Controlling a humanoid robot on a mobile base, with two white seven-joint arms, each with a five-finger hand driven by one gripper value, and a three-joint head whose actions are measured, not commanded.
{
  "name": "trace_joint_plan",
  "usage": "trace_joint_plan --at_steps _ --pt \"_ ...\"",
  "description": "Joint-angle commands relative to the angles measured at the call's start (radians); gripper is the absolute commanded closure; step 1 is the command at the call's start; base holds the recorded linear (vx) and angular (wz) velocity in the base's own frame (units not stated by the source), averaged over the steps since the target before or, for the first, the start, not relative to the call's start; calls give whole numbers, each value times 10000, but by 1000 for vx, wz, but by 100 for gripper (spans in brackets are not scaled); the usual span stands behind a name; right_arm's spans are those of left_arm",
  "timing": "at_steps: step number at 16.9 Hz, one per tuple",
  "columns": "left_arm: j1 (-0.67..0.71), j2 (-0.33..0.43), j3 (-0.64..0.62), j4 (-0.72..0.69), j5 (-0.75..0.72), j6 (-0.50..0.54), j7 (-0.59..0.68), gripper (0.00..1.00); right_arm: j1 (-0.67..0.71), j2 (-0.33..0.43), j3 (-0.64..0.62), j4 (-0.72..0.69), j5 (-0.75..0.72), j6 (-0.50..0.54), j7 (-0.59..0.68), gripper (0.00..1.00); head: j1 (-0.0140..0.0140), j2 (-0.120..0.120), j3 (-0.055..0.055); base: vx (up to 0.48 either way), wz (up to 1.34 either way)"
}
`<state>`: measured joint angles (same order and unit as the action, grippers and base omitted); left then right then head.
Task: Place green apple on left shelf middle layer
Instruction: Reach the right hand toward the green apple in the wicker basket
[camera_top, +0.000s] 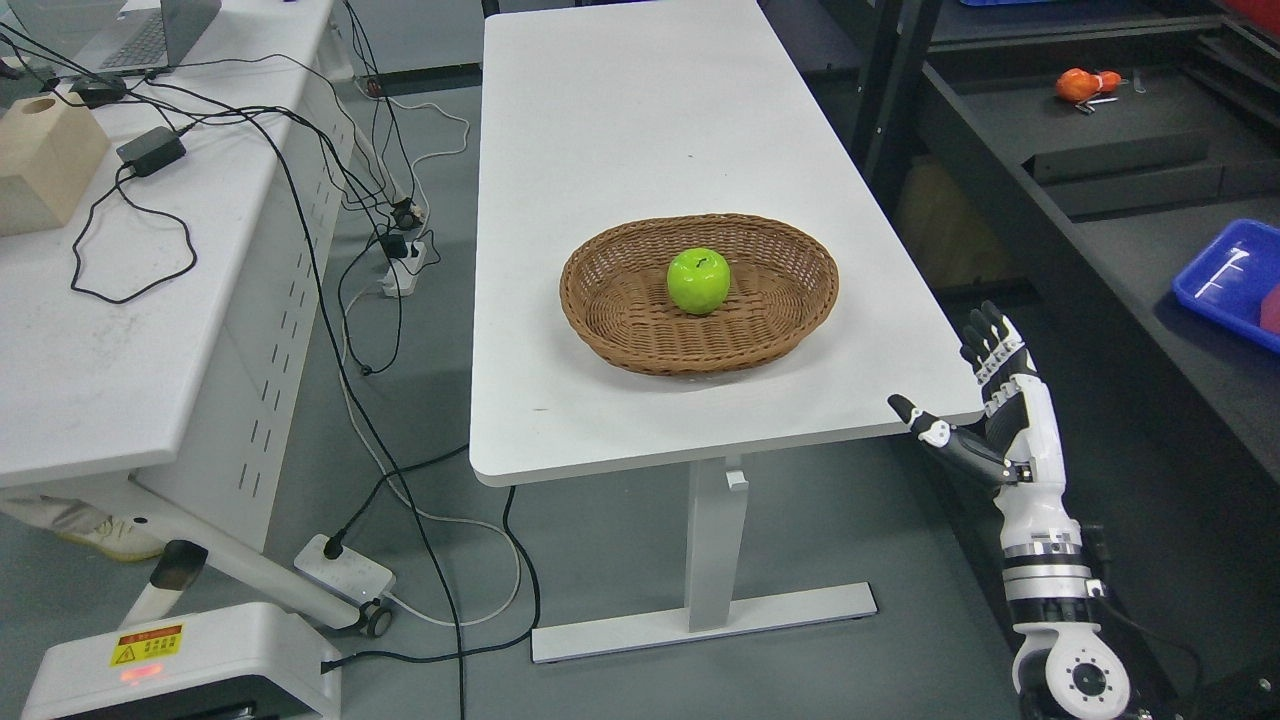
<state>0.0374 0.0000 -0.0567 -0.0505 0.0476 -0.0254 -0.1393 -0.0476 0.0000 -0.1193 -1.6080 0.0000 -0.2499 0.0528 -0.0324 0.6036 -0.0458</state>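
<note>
White table (640, 130) fills the middle of our view, carrying an oval wicker basket (780, 320) with 1 green apple (699, 281) upright at its centre. Our right hand (985, 400) is raised just off the table's near right corner, fingers spread apart and empty, well clear of the basket.

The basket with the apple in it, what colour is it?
Brown woven wicker basket, holding a bright green apple; the head view shows it best.
</note>
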Motion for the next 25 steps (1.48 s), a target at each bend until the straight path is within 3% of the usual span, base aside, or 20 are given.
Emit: trace_joint_plan --at_steps 1,5,6,8,9,11,14,16,21,25 --pt "-6 175 0 -2 0 -7 12 0 -15 -175 -81 -88 -92 30 100 0 0 0 0 -158 -114" --pt "-6 175 0 14 0 -7 -3 0 -61 -175 378 -57 547 184 86 0 0 0 0 -117 -335" --pt "-6 175 0 -2 0 8 -3 0 -122 -365 471 -57 1630 -136 -81 0 0 0 0 -32 -348" --pt "-6 175 0 -2 0 8 -3 0 -367 -1086 472 -103 6005 -400 -1408 0 0 0 0 40 -116" --pt "-6 175 0 -2 0 -7 -3 0 -368 -1302 487 -179 7015 -400 -1782 0 0 0 0 56 87" --pt "-6 175 0 -2 0 8 12 0 -323 -1807 563 -591 7133 -674 -1725 0 0 0 0 69 137" --pt "-6 175 0 -2 0 8 -3 0 -77 -2086 487 -1024 7133 -2773 -1678 0 0 0 0 97 17" --pt "-6 175 0 -2 0 -7 12 0 -183 -2102 578 -1024 7118 -2808 -1374 0 0 0 0 217 114" --pt "-6 175 0 -2 0 8 -3 0 -1472 -1795 2510 -1024 7133 -3422 1339 0 0 0 0 318 369" --pt "-6 175 0 -2 0 8 -3 0 -1717 -1948 3278 -840 7392 -3606 2552 0 0 0 0 270 262"
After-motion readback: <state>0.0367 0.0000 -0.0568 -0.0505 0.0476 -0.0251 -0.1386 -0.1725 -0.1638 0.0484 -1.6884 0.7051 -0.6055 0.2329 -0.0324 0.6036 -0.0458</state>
